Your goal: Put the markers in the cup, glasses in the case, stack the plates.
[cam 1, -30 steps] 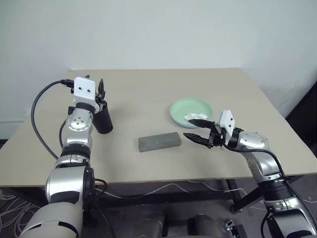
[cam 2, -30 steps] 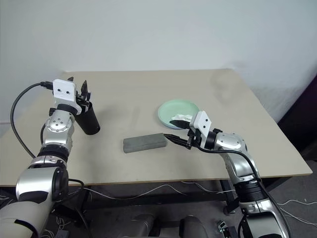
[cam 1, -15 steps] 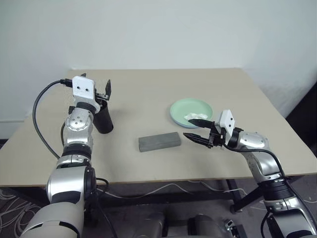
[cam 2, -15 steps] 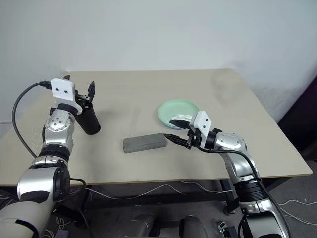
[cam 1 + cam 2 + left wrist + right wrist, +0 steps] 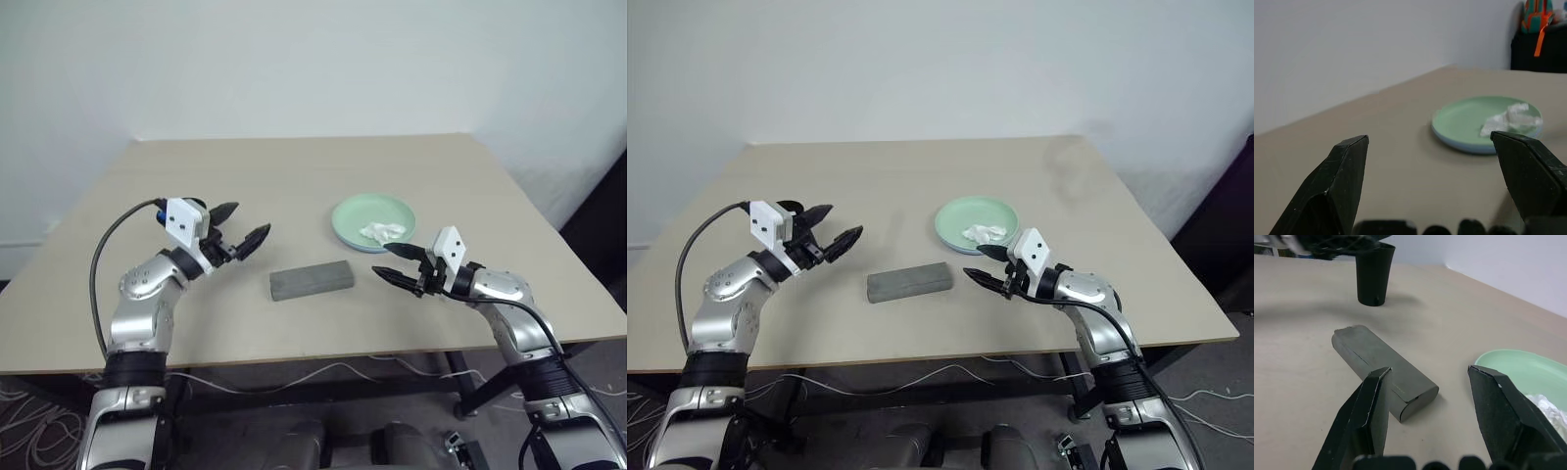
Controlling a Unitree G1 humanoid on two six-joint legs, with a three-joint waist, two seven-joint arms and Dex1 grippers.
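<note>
Our left end effector [image 5: 242, 239] hangs above the bench [image 5: 294, 176] with its two black fingers [image 5: 1344, 183] spread wide and nothing between them. It points level, toward the middle of the bench. Our right end effector [image 5: 392, 264] is likewise spread and empty, hovering low over the bench and pointing across at the left one.

The grey case [image 5: 312, 279] lies closed and flat between the two end effectors, nearer the right one, whose fingertips sit just beside its end without touching it. In the right wrist view the case [image 5: 1383, 372] stretches away just ahead of the fingers [image 5: 1369, 416].

The plates [image 5: 373, 220] are stacked, mint green on light blue, a little beyond our right end effector and well across the bench from the left one. A crumpled white tissue [image 5: 383, 231] lies on the top plate, on the side nearest the right end effector.

The black cup [image 5: 1374, 275] stands upright on the bench, seen in the right wrist view beyond the far end of the case. We cannot make out what it holds.
</note>
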